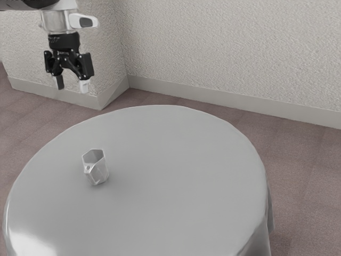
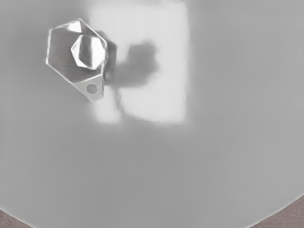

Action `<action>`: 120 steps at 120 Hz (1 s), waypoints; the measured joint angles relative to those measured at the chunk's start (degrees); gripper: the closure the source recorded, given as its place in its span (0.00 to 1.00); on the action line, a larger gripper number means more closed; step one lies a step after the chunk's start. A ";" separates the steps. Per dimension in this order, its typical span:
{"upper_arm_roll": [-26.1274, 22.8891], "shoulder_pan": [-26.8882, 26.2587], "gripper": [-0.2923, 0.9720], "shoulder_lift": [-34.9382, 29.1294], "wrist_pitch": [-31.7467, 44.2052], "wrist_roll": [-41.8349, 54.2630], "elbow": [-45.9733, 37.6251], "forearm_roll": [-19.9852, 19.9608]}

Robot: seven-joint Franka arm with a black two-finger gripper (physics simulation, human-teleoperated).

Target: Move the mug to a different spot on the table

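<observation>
A pale grey faceted mug [image 1: 94, 167] stands upright on the round grey table [image 1: 176, 160], toward the exterior view's left. Its small handle faces the table's front edge. My black gripper [image 1: 71, 85] hangs high above the table's back left part, well above the mug and apart from it. Its fingers point down and stand open with nothing between them. From above, the wrist view looks into the mug [image 2: 78, 54], with its handle tab [image 2: 92, 89] on one side. My hand's shadow lies on the table [image 2: 213, 156] beside the mug.
The table's cloth-like top falls off at a rounded edge [image 1: 261, 176], with brown carpet [image 1: 309, 160] around it. A textured white wall with a baseboard [image 1: 234, 98] runs behind. Bare tabletop spreads to the exterior view's right of the mug.
</observation>
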 joint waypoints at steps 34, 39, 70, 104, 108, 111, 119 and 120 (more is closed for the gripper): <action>-5.14 6.81 0.25 -16.06 17.18 0.47 -21.68 -0.06; -6.22 7.63 0.25 -19.63 20.11 0.29 -27.76 -0.18; -8.48 10.23 0.25 -31.42 43.08 -2.38 -58.54 -0.60; -8.66 10.51 0.25 -24.11 60.46 -7.08 -67.01 -0.68; -8.66 10.47 0.26 -23.16 61.56 -7.68 -67.59 -0.69; -8.67 10.44 0.26 -22.43 62.28 -8.10 -67.84 -0.69; -8.67 10.40 0.26 -20.57 63.81 -9.16 -68.12 -0.69; -8.67 10.40 0.26 -20.37 63.97 -9.29 -68.14 -0.69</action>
